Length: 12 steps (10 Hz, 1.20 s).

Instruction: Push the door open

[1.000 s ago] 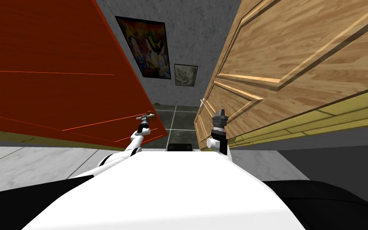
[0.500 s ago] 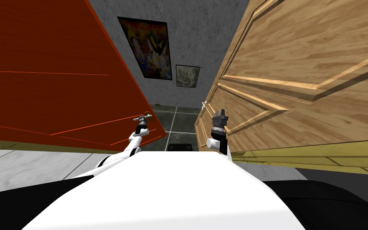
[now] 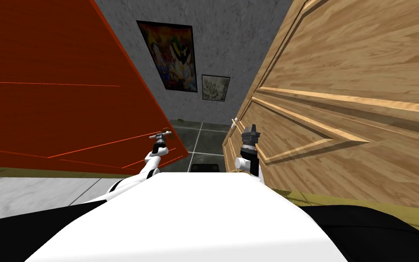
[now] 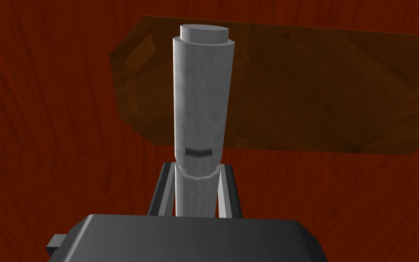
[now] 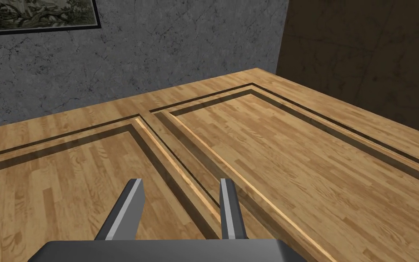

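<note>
A red-brown door [image 3: 45,91] stands on my left, slanting away. My left gripper [image 3: 160,136] is at its edge, shut on the door's grey cylindrical handle [image 4: 202,100]; the fingers [image 4: 228,191] press the handle's sides near its base. A brown plate [image 4: 304,91] sits on the red door [image 4: 45,136] behind the handle. On my right is a light wooden panelled door [image 3: 340,68] with a small handle [image 3: 234,121]. My right gripper [image 3: 251,128] is held up beside it, open [image 5: 181,181] with nothing between its fingers, pointing along the wooden door's face [image 5: 272,145].
A narrow gap runs between the two doors onto dark floor tiles [image 3: 204,136]. A grey wall beyond carries a colourful poster [image 3: 170,54] and a small framed picture [image 3: 215,87]. A dark low object [image 3: 206,167] lies just ahead. Pale floor [image 3: 31,191] is at my left.
I have moved forward: the wall pictures and the wooden door loom larger. The red door's far edge has swung further left, and my left gripper has gone slightly left with its handle.
</note>
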Motion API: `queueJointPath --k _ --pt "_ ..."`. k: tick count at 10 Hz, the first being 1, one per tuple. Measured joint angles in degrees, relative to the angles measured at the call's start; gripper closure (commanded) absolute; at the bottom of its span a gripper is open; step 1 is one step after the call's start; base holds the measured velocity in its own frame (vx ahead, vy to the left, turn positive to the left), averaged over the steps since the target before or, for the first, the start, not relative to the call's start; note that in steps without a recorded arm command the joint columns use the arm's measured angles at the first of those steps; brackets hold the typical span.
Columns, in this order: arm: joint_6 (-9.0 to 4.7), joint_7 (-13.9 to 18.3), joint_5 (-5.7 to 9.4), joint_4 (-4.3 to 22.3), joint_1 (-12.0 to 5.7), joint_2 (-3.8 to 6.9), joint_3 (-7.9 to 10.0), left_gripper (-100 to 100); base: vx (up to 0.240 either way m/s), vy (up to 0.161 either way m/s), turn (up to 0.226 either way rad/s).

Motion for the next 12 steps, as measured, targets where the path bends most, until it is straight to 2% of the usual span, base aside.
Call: queueJointPath --k 1,3,5,6,7,9,11,12 --pt "0.26 -0.31 0.13 -0.56 0.36 -0.16 0.64 100 0.190 -0.013 0.064" --pt "-0.51 -0.74 0.43 0.98 -0.36 0.45 1.87 100 0.195 -0.026 0.063" --pt "0.06 -1.20 0.76 0.29 0.13 0.55 3.21 100 0.193 -0.014 0.063" --pt "-0.28 -1.33 0.91 0.97 -0.02 0.81 3.76 100 0.196 -0.032 0.066" --pt "-1.19 -1.23 1.05 3.13 -0.78 1.61 4.11 100 0.136 -0.007 0.036" --pt "-0.28 -1.72 1.29 1.01 0.44 1.05 5.22 100 0.196 0.004 0.056" --pt "-0.19 -1.93 1.45 1.05 0.58 1.25 5.82 100 0.118 0.007 0.037" --pt "-0.87 -2.00 1.53 2.49 0.18 1.47 6.17 100 0.185 0.010 0.040"
